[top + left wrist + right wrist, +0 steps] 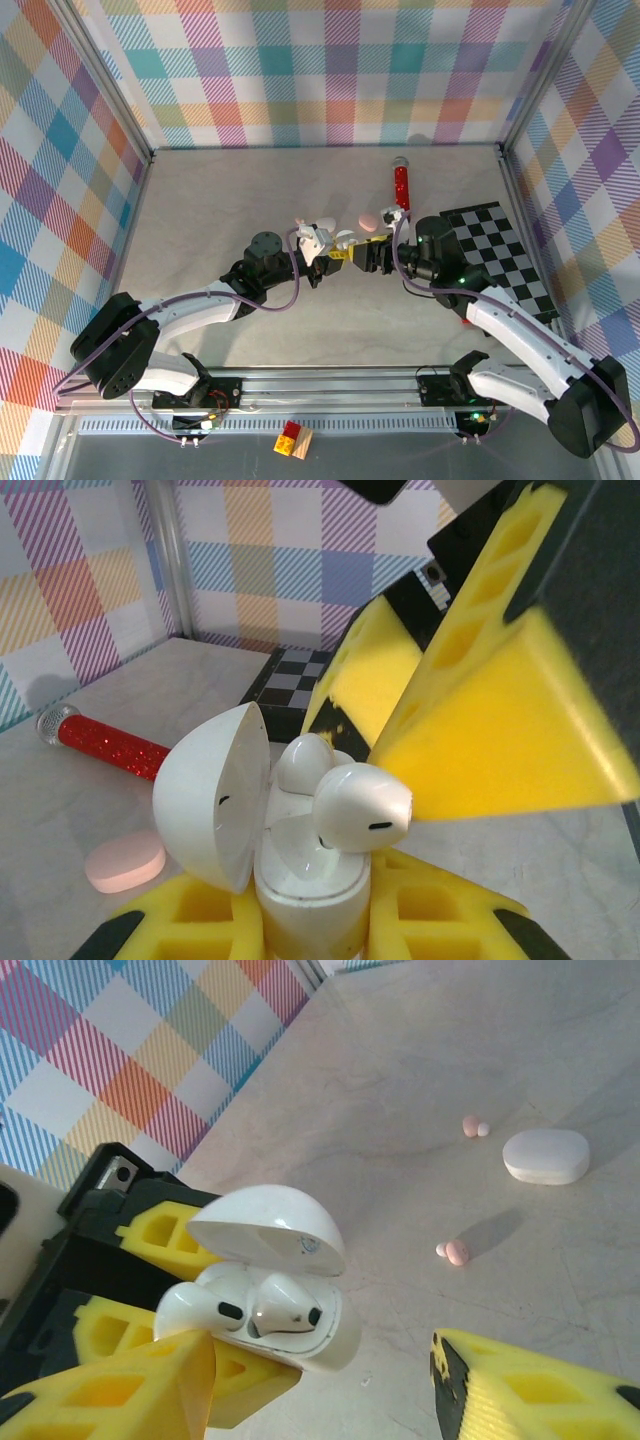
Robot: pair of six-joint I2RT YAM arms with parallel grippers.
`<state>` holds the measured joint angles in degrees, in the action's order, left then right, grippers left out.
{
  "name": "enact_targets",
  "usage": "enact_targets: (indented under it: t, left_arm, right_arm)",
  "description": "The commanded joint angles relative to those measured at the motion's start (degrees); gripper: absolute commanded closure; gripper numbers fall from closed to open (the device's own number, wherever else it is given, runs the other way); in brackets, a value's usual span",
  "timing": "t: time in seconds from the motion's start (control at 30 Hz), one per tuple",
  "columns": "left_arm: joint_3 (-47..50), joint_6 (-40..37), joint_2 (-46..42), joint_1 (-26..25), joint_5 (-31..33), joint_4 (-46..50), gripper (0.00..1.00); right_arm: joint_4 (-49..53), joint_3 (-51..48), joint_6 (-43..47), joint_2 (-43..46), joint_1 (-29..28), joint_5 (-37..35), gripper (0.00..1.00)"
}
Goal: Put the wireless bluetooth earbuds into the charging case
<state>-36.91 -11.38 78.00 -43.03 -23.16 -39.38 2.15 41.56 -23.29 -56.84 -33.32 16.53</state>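
**Left.** My left end effector (320, 248), at mid-frame in the top view, is clamped on the lower body of the charging case (305, 905). It holds the case upright, with the lid (210, 795) swung open to the left.

**Centre.** One seated earbud (303, 762) rests in its well. A second earbud (362, 806) lies tilted at the case mouth and looks not fully home.

**Right.** My right end effector (325, 1370) has its fingers apart. One finger is just beside the second earbud and the other is well clear over the tabletop (420, 1050). Toward the right of the right wrist view, small pink pieces (456, 1252) and a white pebble-shaped case (545, 1155) lie loose.

**Handling, as judged.** The earbud is light, rigid and glossy, so it will likely be slippery. I would pinch it gently across the bulb with the stem aimed down the well. The case is a smooth hard shell, so a firm hold low on the body, away from the hinge, suits it.
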Motion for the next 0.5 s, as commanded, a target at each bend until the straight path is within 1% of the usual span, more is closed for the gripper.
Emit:
enact_targets:
  t: [0.0,0.27,0.47]
  left_arm:
    - [-0.8,0.0,0.1,0.3,-1.9,-2.5,0.88]
    - [-0.7,0.0,0.0,0.3,-2.5,-2.4,0.88]
    - [-0.7,0.0,0.4,0.3,-3.4,-2.8,0.88]
  right_arm:
    - [-1.5,0.2,0.6,0.8,0.3,-0.8,0.42]
    - [-3.8,1.4,0.1,-1.8,0.3,4.3,0.41]
    - [-5.4,1.1,-1.2,-2.4,0.3,3.9,0.4]
